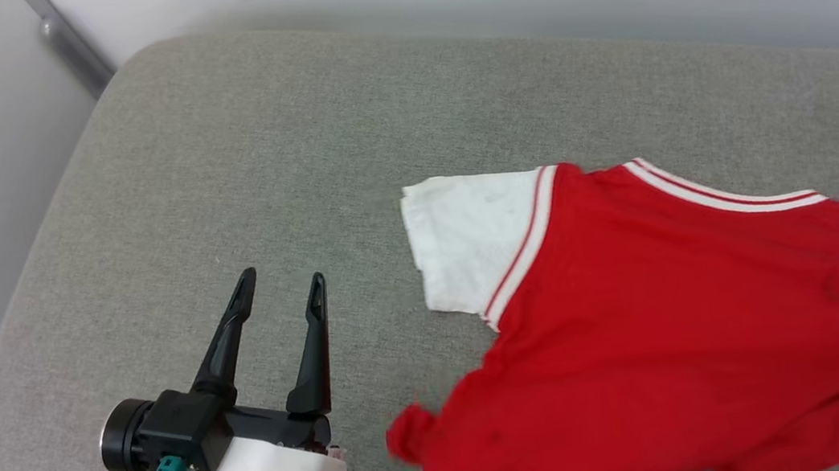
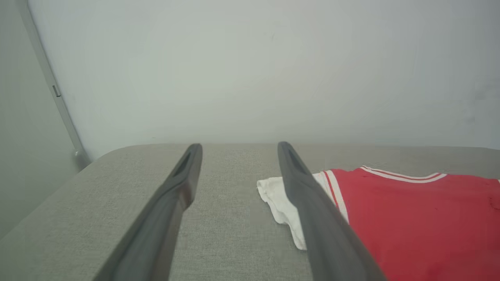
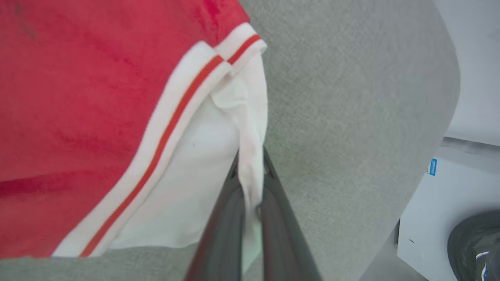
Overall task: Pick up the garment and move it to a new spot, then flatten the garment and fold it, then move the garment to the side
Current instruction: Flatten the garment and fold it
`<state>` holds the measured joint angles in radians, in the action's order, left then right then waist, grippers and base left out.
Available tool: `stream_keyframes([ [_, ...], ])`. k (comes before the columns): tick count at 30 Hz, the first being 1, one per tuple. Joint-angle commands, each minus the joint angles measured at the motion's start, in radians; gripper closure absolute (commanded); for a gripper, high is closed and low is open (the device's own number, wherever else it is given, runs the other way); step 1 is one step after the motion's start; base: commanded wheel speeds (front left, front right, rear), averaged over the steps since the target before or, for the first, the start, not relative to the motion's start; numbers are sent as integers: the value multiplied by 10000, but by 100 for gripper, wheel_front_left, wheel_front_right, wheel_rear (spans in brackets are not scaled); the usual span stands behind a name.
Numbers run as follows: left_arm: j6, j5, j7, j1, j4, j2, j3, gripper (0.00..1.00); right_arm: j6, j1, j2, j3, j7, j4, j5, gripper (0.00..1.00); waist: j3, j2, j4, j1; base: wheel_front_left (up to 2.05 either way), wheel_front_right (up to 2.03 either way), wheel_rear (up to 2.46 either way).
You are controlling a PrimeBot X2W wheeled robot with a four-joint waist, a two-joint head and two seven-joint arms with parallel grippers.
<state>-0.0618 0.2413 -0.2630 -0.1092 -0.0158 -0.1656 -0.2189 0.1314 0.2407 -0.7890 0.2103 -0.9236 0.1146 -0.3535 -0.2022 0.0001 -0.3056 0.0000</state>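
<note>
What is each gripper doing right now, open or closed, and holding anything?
Left gripper: open, holding nothing.
Right gripper: closed on the garment, pinching its white sleeve.

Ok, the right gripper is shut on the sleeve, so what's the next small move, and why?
Probably lift the right gripper a little. It is shut on the edge of the white sleeve, while the shirt lies rumpled on the cushion and the left gripper stands open, apart from it. A small lift would test the grip before carrying the shirt to a new spot.
</note>
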Motion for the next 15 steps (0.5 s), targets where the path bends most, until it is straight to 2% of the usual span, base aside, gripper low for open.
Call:
stream_keyframes([
  [1, -64, -42, -26, 10, 16, 25, 26, 0, -12, -209, -167, -68, 166, 412, 49, 100, -62, -1, 59, 0, 0, 0, 0],
  [2, -82, -50, -26, -2, 23, 31, 33, 0, -14, -233, -162, -157, 289, 608, 65, 100, -95, -1, 89, 0, 0, 0, 0],
  [3, -97, -58, -26, -23, 42, 37, 44, 0, -12, -167, -67, -252, 537, 757, 88, 8, -123, -1, 121, 0, 0, 0, 0],
  [4, -116, -71, -26, -46, 57, 37, 69, 0, -14, -108, 129, -436, 734, 1002, 46, 0, -141, -1, 161, 0, 0, 0, 0],
  [9, -139, -55, -26, -55, 233, -9, 184, 0, -12, -48, 832, -793, 1717, 1330, 82, 0, -92, -1, 470, 0, 0, 0, 0],
  [15, -154, 39, -26, -113, 388, -86, 373, 0, -11, 48, 1578, -1430, 2933, 822, 133, 0, 175, -1, 920, 0, 0, 0, 0],
])
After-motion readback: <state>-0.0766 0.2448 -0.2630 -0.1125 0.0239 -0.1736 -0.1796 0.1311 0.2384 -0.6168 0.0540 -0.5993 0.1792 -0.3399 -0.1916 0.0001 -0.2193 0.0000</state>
